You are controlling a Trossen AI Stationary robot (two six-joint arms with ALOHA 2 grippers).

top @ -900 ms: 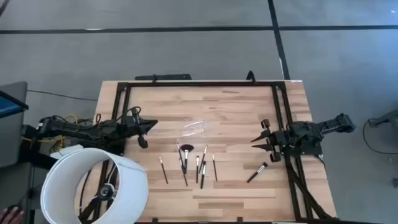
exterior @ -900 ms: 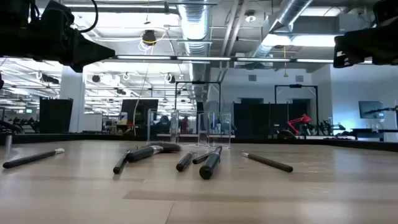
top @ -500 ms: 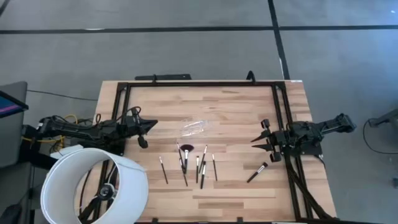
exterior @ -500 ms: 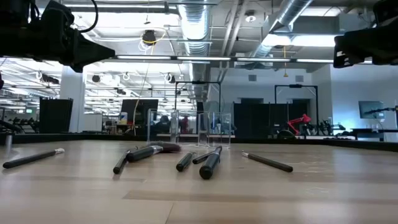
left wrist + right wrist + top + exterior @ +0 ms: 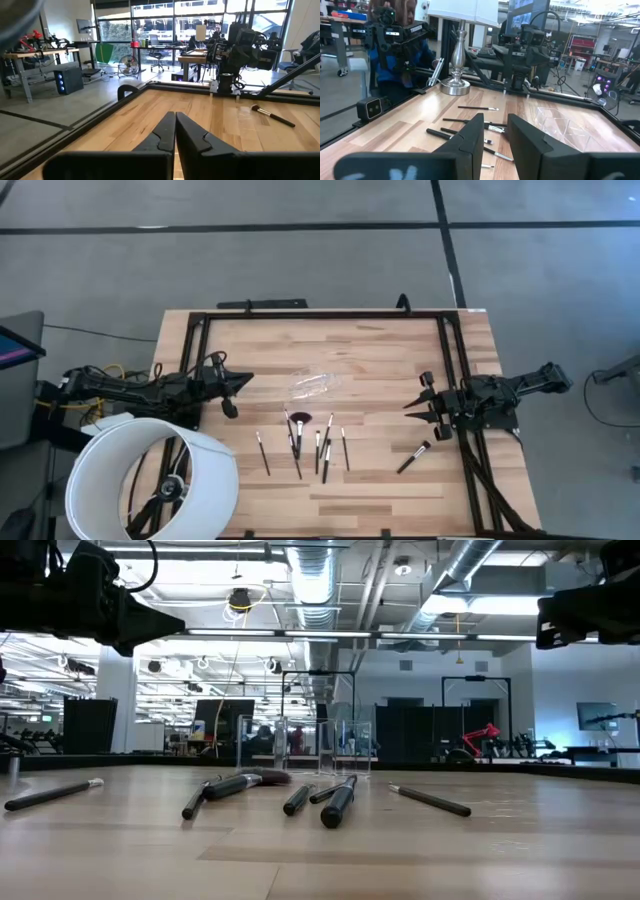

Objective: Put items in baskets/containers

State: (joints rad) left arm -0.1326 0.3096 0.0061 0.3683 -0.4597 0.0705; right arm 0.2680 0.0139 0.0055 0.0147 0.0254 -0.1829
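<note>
The left gripper (image 5: 243,381), fingers together, and the right gripper (image 5: 410,407), fingers slightly apart and empty, wait at opposite counter (image 5: 380,350) edges. Between them the makeup brushes (image 5: 305,442) lie loose, near the clear tray (image 5: 312,384), with one brush (image 5: 412,457) apart.

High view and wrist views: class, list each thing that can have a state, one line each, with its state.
Brushes: lying flat on the table, none in the tray.
Lone brush: lying apart, near the right gripper.
Tray: empty, beyond the brushes.
Left gripper: shut, holding nothing, at the table's left edge.
Right gripper: open, holding nothing, at the right edge.
</note>
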